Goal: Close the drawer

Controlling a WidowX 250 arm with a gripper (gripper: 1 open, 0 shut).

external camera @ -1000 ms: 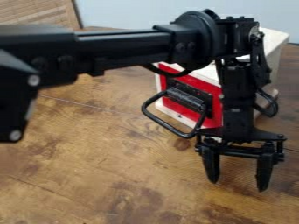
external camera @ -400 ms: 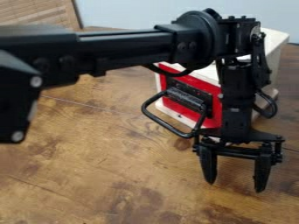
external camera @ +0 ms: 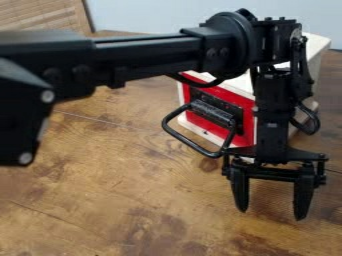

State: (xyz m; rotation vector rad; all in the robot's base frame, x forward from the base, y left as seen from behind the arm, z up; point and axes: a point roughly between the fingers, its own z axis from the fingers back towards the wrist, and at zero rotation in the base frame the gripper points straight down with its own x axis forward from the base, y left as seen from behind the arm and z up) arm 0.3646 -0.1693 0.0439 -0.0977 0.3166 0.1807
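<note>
The drawer sits toward the table's far right edge, its red front and loop handle standing out from the white box; I'd say it is shut. The gripper hangs just in front of it, pointing down, fingers spread apart and empty. The arm has shifted slightly to the right in the last second; the push is already done. The table is worn brown wood.
</note>
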